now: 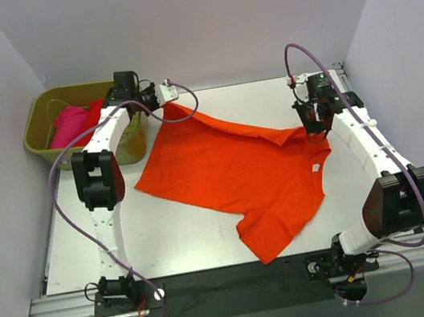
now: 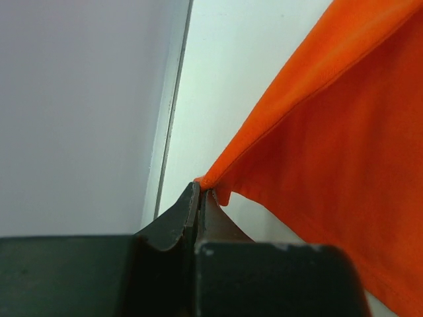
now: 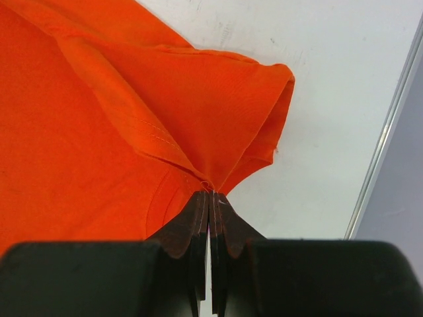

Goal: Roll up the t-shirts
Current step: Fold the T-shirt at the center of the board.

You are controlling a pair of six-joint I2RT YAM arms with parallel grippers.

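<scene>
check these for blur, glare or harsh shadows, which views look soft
Top external: sharp, evenly lit, only a faint shadow along the edge of the orange-red t-shirt. Left wrist: cloth weave crisp, the near jaws blurred. Right wrist: the shirt's stitching sharp, jaws out of focus, no glare.

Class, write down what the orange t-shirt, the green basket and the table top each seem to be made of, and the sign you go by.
The orange t-shirt: soft cloth, probably knit, matte; fine texture, stitched hems, it drapes and folds. The green basket: probably moulded plastic; smooth, stiff rim and walls. The table top: hard, smooth white board, matte; its core is unclear.
</scene>
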